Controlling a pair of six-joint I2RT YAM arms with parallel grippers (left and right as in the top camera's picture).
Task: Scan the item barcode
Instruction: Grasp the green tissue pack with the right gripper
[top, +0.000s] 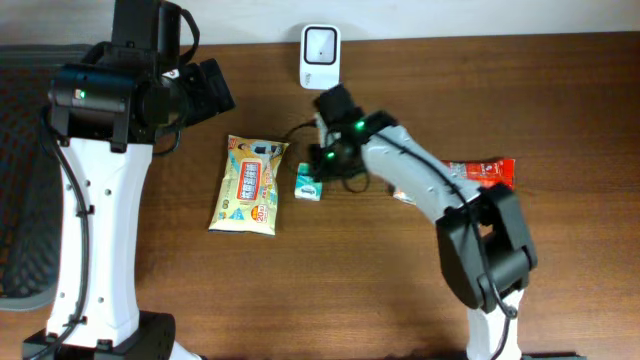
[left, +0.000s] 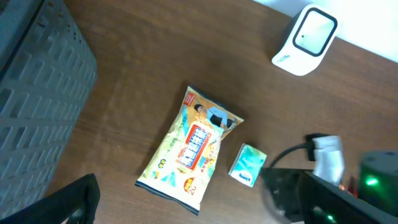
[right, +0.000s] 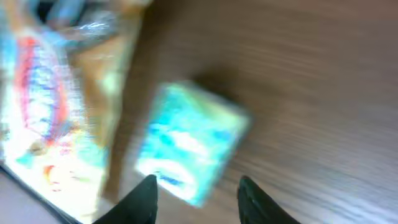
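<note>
Looking down from overhead, the left gripper (top: 214, 88) hangs over the upper left of the wooden table (top: 560, 100), well apart from everything on it; from here I cannot tell how its fingers stand. The right arm reaches across from the lower right, and the right gripper (top: 322, 170) sits low, just beside a small teal box (top: 309, 188). A yellow snack packet (top: 250, 185) lies flat just left of that box. A white barcode scanner (top: 320, 55) stands at the far edge of the table, above both. A red packet (top: 482, 172) lies off to the right, partly under the right arm.

From the left wrist, the packet, the teal box to its right and the scanner at the upper right all show plainly. A grey mesh surface (left: 37, 93) fills the left side. Both dark fingers of the left gripper show, in the lower left and lower right corners, with nothing in it, so its jaws stand wide apart and empty.

From the right wrist the picture is blurred. Two dark fingertips (right: 146, 198) stand apart at the bottom edge, with the teal box lying on the table just ahead of the gap and one corner reaching in between them. Whether either tip touches it I cannot tell.
</note>
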